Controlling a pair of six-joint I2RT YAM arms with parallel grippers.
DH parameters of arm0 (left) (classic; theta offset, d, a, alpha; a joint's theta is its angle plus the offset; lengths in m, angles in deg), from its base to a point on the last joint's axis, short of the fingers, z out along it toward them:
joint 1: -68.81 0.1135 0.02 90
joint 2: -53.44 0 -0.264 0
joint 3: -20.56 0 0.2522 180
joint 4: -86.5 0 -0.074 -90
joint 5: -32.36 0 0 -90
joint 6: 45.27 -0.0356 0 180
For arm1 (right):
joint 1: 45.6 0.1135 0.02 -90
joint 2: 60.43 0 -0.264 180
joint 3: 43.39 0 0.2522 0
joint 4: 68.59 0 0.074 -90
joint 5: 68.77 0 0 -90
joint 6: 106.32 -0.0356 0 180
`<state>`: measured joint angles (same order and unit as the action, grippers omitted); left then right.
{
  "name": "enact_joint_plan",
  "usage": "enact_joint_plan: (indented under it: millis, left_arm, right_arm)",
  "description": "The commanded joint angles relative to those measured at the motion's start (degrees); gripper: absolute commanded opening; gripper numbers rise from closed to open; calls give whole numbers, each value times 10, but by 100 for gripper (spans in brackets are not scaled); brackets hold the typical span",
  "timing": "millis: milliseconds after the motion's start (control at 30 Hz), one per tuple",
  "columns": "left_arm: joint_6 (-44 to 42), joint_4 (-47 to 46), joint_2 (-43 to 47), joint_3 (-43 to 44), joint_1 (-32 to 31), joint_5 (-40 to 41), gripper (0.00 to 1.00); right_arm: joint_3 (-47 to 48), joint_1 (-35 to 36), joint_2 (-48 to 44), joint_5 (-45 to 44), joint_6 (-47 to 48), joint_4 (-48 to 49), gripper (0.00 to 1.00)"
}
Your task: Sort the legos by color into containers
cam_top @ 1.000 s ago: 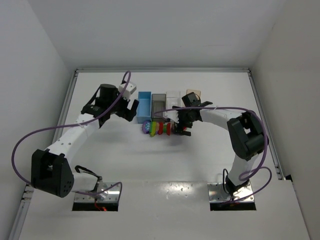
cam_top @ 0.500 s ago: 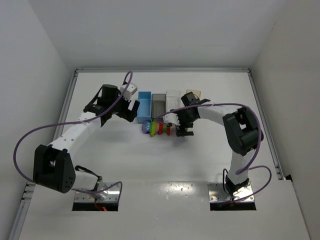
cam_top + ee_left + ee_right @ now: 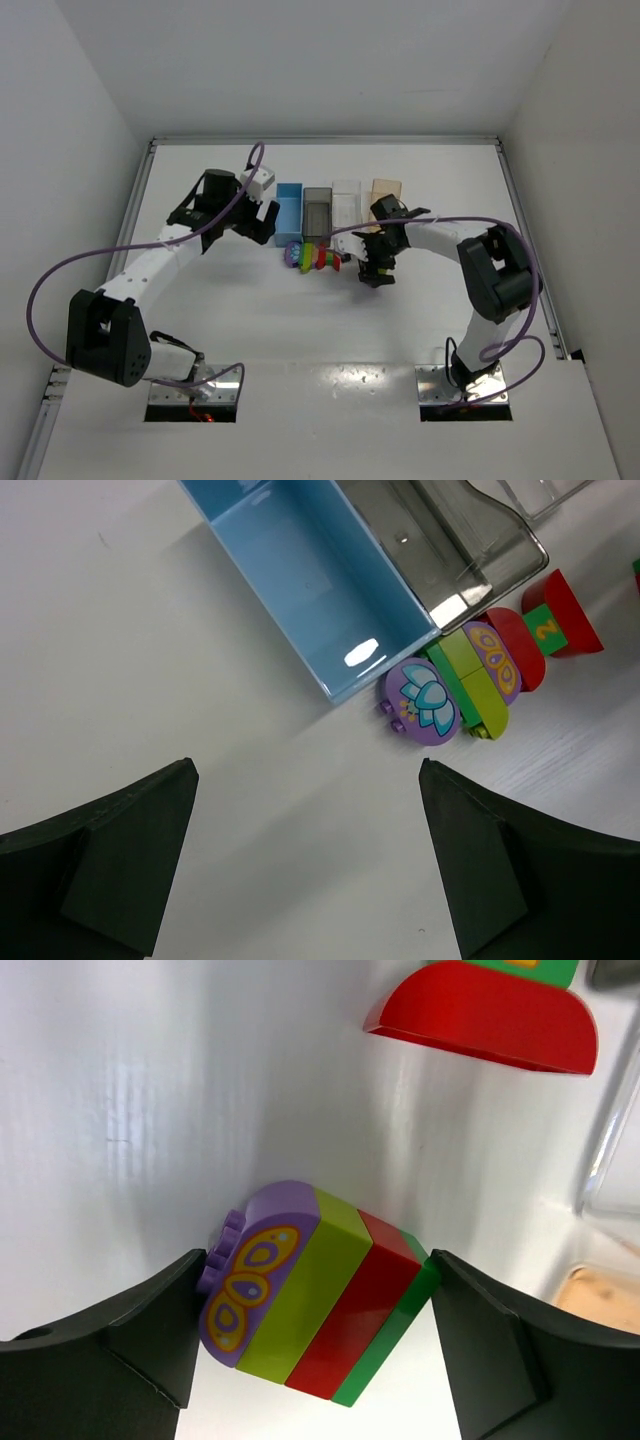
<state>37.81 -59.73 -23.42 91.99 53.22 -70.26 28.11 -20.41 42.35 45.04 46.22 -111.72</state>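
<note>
Right gripper point(image 3: 318, 1285) straddles purple-lime-red-green plastic brick stack point(image 3: 290, 1310), whose long axis runs finger to finger; jaws stand at both ends, clamp unconfirmed.

White table point(image 3: 300, 320); white walls point(image 3: 60, 120) around; edge rail point(image 3: 330, 140), perhaps metal.

A four-layer plastic brick stack point(image 3: 310, 1295) shows purple, lime, red and green bands, a yellow-orange butterfly printed on the purple end. A rounded purple plastic brick point(image 3: 422, 700) bears a teal-and-white flower. The blue rectangular plastic bin point(image 3: 310, 580) is opaque; the grey rectangular plastic bin point(image 3: 440, 540) smoky and see-through.
</note>
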Motion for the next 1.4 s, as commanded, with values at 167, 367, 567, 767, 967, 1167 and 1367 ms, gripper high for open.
enact_joint_plan:
  millis: [167, 367, 567, 767, 967, 1167, 1367]
  left_arm:
    - [16, -16, 53, -41, 2, -42, 100]
    - [23, 7, 81, -62, -16, -69, 100]
    - [23, 19, 93, -63, -22, -55, 100]
    - [23, 19, 93, -63, -22, -50, 100]
    - [23, 19, 93, -63, -22, -44, 100]
    - [23, 19, 93, -73, -22, -44, 100]
    - [23, 19, 93, -73, -22, -50, 100]
  right_arm:
    - [54, 6, -26, 70, -210, -53, 46]
    - [143, 11, 44, 45, -467, -37, 27]
    - [106, 41, 44, -72, -633, 54, 28]
    - [96, 72, 60, -190, -716, 41, 34]
    - [38, 93, 9, -251, -729, 77, 72]
    - [-24, 99, -102, -184, -673, 112, 100]
    - [-17, 88, -170, -93, -619, 88, 100]
